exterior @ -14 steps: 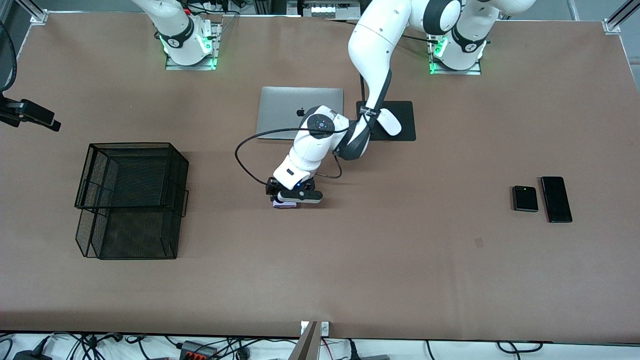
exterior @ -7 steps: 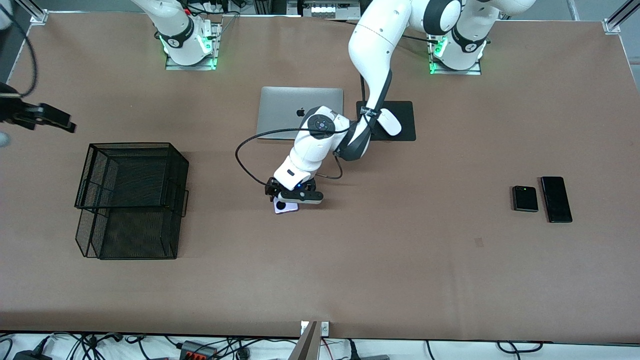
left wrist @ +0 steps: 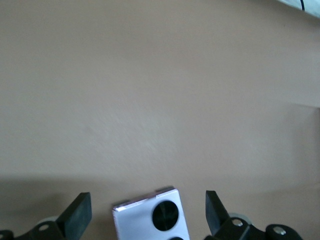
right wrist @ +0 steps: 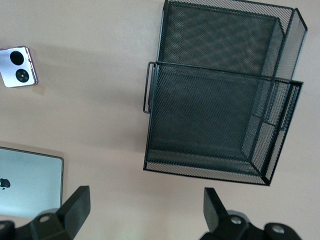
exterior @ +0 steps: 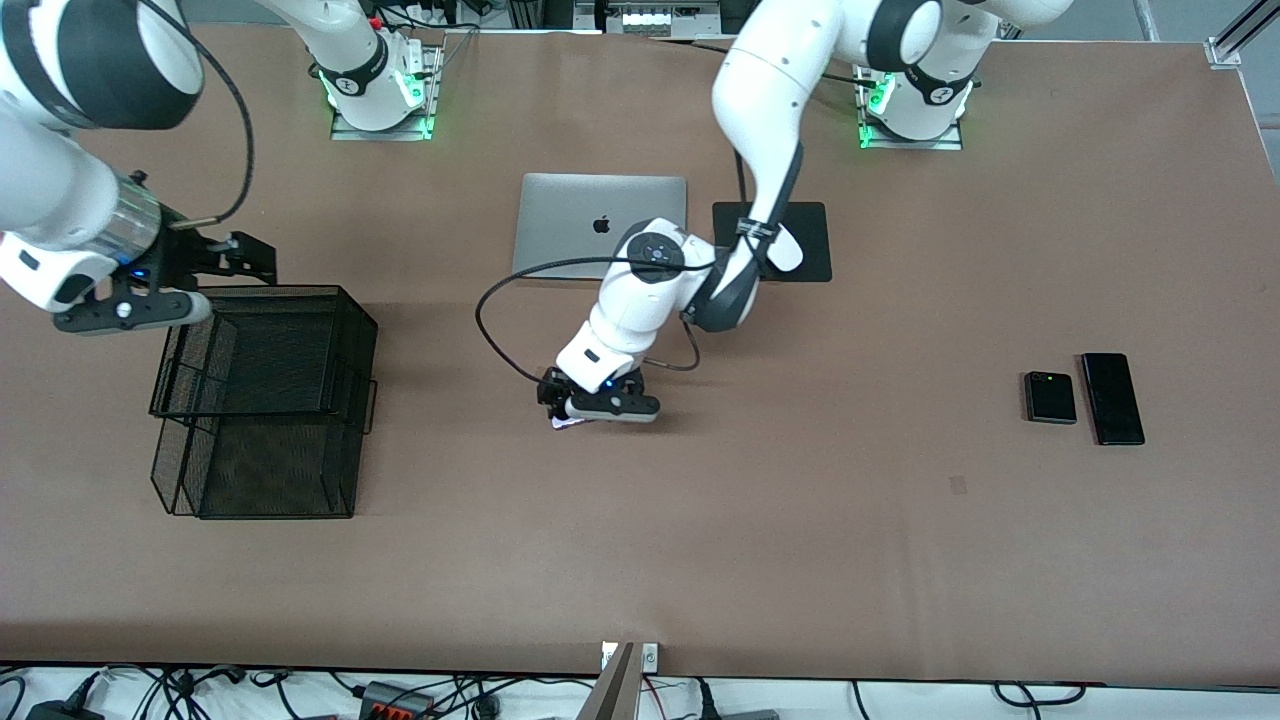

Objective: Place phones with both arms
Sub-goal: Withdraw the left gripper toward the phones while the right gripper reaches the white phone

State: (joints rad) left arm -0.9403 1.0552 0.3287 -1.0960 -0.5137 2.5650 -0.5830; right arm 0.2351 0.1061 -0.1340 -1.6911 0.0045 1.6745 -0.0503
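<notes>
Near the middle of the brown table [exterior: 800, 520], the left arm's dark two-finger gripper [exterior: 572, 412] hangs just over the small squarish pale-lilac flip phone with two black round lenses [left wrist: 151, 220]. Its fingers [left wrist: 78, 212] stand wide apart on either side of the phone and touch nothing; the phone lies flat on the table, lenses up, nearer to the front camera than the closed silver laptop [exterior: 598, 222]. Beside that laptop, toward the left arm's end, a white mouse [exterior: 783, 245] sits on a black mouse pad [exterior: 815, 245].

Over the table just beside the rim of the black wire-mesh stacked tray basket [exterior: 260, 400], at the right arm's end, the right arm's gripper [exterior: 225, 270] hovers with its fingers [right wrist: 75, 207] spread wide and empty.

Toward the left arm's end of the table, the small squarish black flip phone [exterior: 1049, 397] lies flat just beside the longer black slab phone [exterior: 1112, 398], a narrow gap between them.
</notes>
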